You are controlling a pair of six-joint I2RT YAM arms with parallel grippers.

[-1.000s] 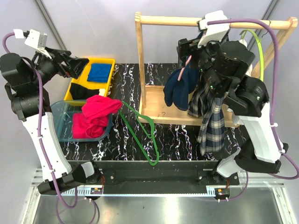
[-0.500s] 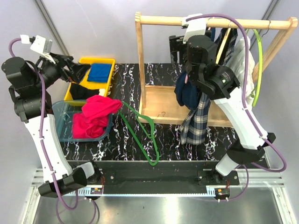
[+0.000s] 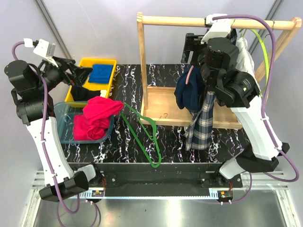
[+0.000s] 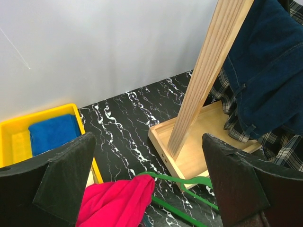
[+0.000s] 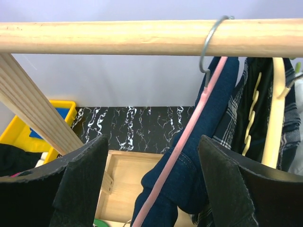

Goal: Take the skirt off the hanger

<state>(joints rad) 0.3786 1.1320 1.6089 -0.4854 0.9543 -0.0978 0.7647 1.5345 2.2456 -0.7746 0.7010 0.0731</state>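
The plaid skirt (image 3: 200, 122) hangs from the wooden rack's rail (image 3: 180, 21), right of a navy denim garment (image 3: 188, 92) on a pink hanger (image 3: 190, 75). In the right wrist view the skirt (image 5: 230, 128) drapes over the cream hanger (image 5: 273, 124), whose wavy bar shows beside it. My right gripper (image 3: 191, 47) is up just under the rail (image 5: 142, 37). Its jaws (image 5: 154, 187) are open, and the pink hanger (image 5: 187, 139) and denim (image 5: 210, 165) lie beyond the gap. My left gripper (image 3: 78, 72) is open over the yellow bin, holding nothing (image 4: 151, 189).
A white garment (image 3: 244, 51) and a green hanger (image 3: 260, 49) hang at the rail's right end. Another green hanger (image 3: 142, 135) lies on the marbled table. A teal tub (image 3: 60, 113) holds red cloth (image 3: 98, 117). The yellow bin (image 3: 110, 84) holds a blue cloth (image 3: 101, 73). The rack's post (image 4: 208, 80) stands ahead of my left gripper.
My right arm has moved slightly down and sideways near the rail. The skirt has swung left and the denim slightly right. The left arm has turned slightly and stays open.
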